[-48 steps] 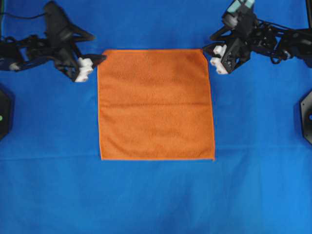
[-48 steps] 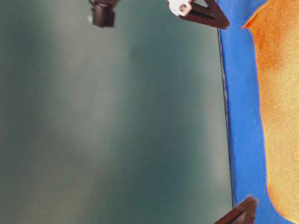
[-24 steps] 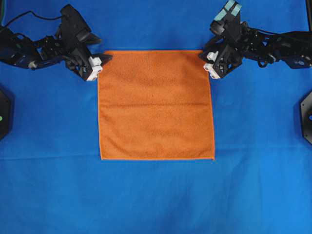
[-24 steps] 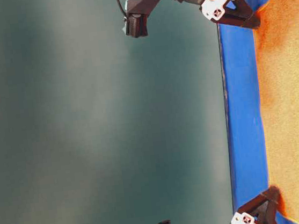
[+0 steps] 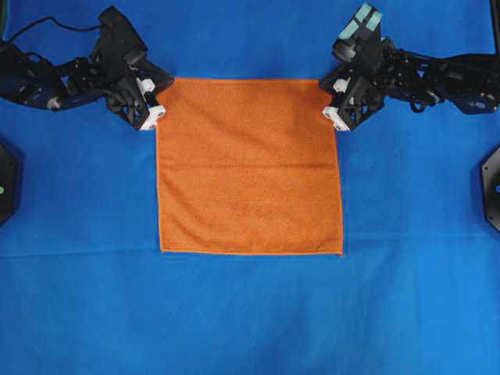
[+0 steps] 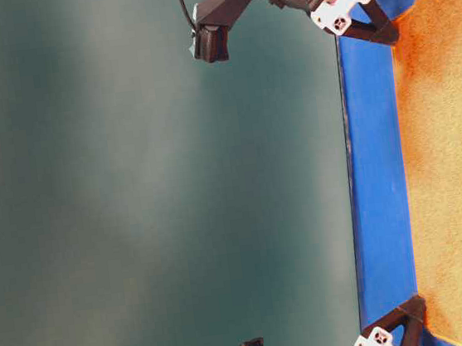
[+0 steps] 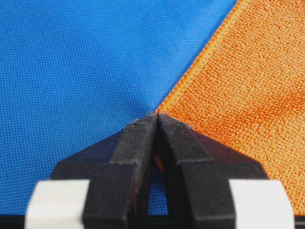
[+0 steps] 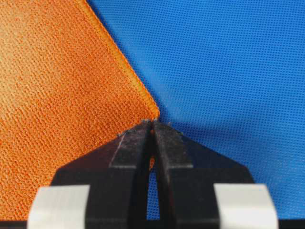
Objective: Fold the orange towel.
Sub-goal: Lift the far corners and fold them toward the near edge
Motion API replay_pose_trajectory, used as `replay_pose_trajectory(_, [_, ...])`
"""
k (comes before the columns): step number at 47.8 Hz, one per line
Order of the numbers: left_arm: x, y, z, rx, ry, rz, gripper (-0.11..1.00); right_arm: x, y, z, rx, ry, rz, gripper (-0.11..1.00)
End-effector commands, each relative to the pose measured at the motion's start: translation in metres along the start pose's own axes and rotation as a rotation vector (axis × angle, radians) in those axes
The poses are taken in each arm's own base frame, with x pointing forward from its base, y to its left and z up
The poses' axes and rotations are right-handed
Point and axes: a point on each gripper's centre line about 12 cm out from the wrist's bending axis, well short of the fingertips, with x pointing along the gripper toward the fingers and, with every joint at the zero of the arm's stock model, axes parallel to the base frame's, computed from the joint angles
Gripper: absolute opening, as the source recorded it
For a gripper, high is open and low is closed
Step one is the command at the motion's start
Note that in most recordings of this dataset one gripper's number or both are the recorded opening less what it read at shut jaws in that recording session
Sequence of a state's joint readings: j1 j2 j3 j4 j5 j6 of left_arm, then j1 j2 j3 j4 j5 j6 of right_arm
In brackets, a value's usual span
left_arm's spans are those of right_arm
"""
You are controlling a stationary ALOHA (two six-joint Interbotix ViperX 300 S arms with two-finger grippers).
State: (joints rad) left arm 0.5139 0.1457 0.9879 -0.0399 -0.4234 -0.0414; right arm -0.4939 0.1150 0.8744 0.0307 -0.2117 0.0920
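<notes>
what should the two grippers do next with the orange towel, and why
Probably lift both far corners slightly and carry them toward the near edge. The left gripper and right gripper each look shut on a corner of the square orange microfibre towel, which lies flat and unfolded on the blue cloth. A small, even rise first should show whether both pinches hold.

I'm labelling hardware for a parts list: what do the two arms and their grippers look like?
Both arms are black, jointed frames with exposed black cables. The left gripper and right gripper each have black tapered wedge-shaped fingers mounted on white blocks. The right arm also carries a teal-and-white part near its wrist.
</notes>
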Motion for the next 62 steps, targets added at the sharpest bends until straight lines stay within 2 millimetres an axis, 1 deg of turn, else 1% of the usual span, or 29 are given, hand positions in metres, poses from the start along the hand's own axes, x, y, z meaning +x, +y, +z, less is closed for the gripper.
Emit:
replay_pose_trajectory(1, [-0.002, -0.004, 0.002, 0.018, -0.002, -0.011, 0.03, -0.004, 0.003, 0.009, 0.002, -0.032, 0.006, 0.02])
replay_pose_trajectory(6, [-0.006, -0.004, 0.009, 0.031, -0.021, -0.011, 0.03, -0.008, 0.003, 0.012, 0.003, -0.044, 0.008, 0.02])
replay_pose_trajectory(12, [-0.012, -0.005, 0.024, 0.038, -0.064, -0.013, 0.03, -0.015, 0.004, 0.020, 0.003, -0.074, 0.012, 0.02])
replay_pose_trajectory(21, [-0.029, -0.006, 0.038, 0.052, -0.098, -0.017, 0.03, -0.031, 0.005, 0.028, 0.009, -0.109, 0.018, 0.02])
replay_pose_trajectory(29, [-0.051, -0.014, 0.051, 0.066, -0.166, -0.041, 0.03, -0.049, 0.010, 0.027, 0.006, -0.136, 0.034, 0.02])
replay_pose_trajectory(34, [-0.058, -0.022, 0.052, 0.081, -0.183, -0.064, 0.03, -0.058, 0.015, 0.026, 0.006, -0.153, 0.049, 0.02])
replay_pose_trajectory(40, [-0.063, -0.037, 0.049, 0.109, -0.186, -0.106, 0.03, -0.066, 0.022, 0.023, -0.002, -0.161, 0.067, 0.02])
replay_pose_trajectory(44, [-0.065, -0.048, 0.044, 0.125, -0.178, -0.137, 0.03, -0.072, 0.031, 0.019, -0.023, -0.156, 0.093, 0.02])
replay_pose_trajectory(49, [-0.071, -0.067, 0.036, 0.153, -0.167, -0.193, 0.03, -0.079, 0.047, 0.011, -0.059, -0.128, 0.134, 0.02])
replay_pose_trajectory(55, [-0.081, -0.089, 0.022, 0.202, -0.139, -0.264, 0.03, -0.089, 0.071, 0.000, -0.121, -0.094, 0.199, 0.02])
replay_pose_trajectory(62, [-0.092, -0.111, 0.010, 0.221, -0.103, -0.336, 0.03, -0.095, 0.091, -0.012, -0.165, -0.066, 0.256, 0.02])
